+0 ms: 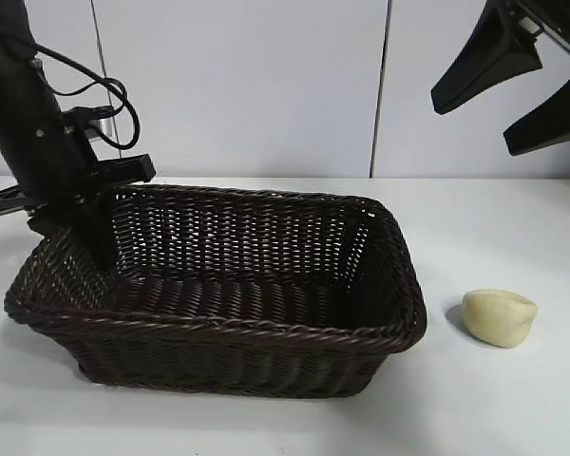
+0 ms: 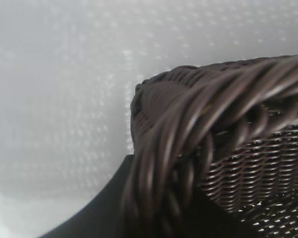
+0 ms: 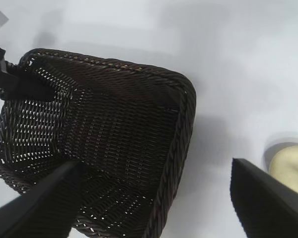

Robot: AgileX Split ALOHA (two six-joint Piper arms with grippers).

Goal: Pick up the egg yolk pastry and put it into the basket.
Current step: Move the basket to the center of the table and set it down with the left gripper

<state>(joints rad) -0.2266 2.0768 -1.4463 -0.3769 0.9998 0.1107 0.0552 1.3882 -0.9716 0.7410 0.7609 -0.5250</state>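
The egg yolk pastry point(image 1: 499, 316), a pale cream lump, lies on the white table right of the basket point(image 1: 266, 328); it also shows at the edge of the right wrist view point(image 3: 292, 166). The dark wicker basket stands at centre left and is empty. My left gripper point(image 1: 87, 226) is shut on the basket's left rim, one finger inside the wall. In the left wrist view the braided rim point(image 2: 198, 109) runs past a dark finger point(image 2: 102, 215). My right gripper point(image 1: 473, 125) is open and empty, high above the pastry, over the basket's right rim point(image 3: 186, 114).
White table point(image 1: 513, 399) all round the basket, white panelled wall behind. The left arm's cables hang at the far left. The left gripper point(image 3: 20, 85) shows in the right wrist view at the basket's far end.
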